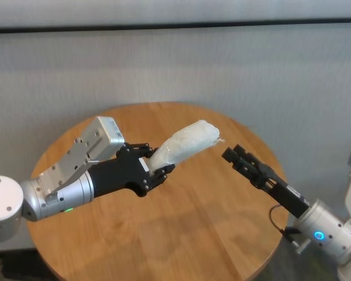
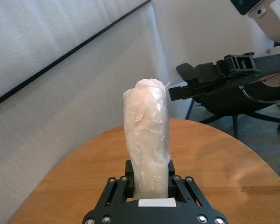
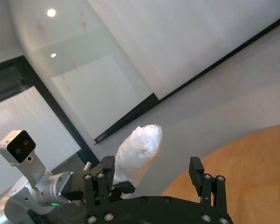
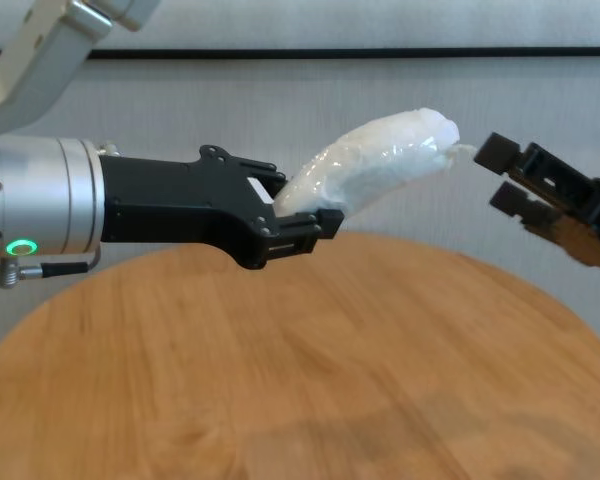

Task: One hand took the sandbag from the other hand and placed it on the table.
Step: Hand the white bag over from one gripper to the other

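The sandbag (image 1: 184, 143), a lumpy white pouch in clear plastic, is held by its lower end in my left gripper (image 1: 155, 167), the black one with the green ring light, above the round wooden table (image 1: 193, 234). It sticks up and to the right, its knotted tip free. My right gripper (image 1: 234, 155), with the teal ring light, is open just right of that tip and apart from it. In the right wrist view the sandbag (image 3: 136, 151) stands close to one finger of the open right gripper (image 3: 151, 168). In the chest view the sandbag (image 4: 380, 160) points at the right gripper (image 4: 500, 175).
A grey panelled wall (image 1: 175, 64) runs behind the table. In the left wrist view a black office chair (image 2: 238, 107) stands beyond the table's far edge. The table top under both arms is bare wood (image 4: 280, 380).
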You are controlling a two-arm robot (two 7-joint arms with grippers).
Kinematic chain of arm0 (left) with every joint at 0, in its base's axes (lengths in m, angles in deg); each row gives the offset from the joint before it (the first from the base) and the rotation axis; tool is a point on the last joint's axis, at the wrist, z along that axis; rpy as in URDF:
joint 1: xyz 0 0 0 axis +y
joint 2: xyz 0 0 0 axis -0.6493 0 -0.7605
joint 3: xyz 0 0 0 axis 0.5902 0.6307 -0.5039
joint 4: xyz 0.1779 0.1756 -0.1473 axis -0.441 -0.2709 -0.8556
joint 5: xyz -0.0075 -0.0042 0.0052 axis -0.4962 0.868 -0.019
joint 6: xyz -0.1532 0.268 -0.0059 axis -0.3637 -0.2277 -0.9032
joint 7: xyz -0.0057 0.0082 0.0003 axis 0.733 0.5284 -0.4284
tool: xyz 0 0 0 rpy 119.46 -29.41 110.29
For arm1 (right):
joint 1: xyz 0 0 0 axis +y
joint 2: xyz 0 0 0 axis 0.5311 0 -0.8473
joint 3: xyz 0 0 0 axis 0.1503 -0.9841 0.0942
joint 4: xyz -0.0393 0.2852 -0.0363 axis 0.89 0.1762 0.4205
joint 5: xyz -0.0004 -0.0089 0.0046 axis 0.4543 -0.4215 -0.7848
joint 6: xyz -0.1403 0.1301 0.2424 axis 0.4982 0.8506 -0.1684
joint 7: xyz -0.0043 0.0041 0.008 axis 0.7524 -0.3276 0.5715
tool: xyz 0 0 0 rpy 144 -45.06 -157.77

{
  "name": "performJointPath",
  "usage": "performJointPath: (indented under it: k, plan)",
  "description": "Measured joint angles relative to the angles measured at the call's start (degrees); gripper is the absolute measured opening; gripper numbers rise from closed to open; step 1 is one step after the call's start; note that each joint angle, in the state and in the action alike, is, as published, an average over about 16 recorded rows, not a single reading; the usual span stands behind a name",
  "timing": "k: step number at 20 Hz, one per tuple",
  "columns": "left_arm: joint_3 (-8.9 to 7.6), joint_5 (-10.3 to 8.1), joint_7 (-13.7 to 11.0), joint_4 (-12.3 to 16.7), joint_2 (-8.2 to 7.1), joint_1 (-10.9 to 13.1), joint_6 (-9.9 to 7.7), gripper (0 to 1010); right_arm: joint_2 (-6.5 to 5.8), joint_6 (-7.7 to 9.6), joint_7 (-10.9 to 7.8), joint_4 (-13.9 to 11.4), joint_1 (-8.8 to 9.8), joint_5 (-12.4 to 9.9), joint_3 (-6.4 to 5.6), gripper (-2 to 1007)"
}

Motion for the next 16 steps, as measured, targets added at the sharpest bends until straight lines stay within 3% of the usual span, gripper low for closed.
performJointPath:
  k: [8, 16]
  plan:
    - [0.0, 0.0, 0.0, 0.0, 0.0, 0.0, 0.0, 395, 2.59, 3.04, -1.93, 3.5, -3.05, -3.5, 2.47, 1002]
    - [0.0, 0.0, 0.0, 0.0, 0.0, 0.0, 0.0, 395, 4.56, 3.62, -2.48, 6.0, -5.51, -4.8, 4.6, 1002]
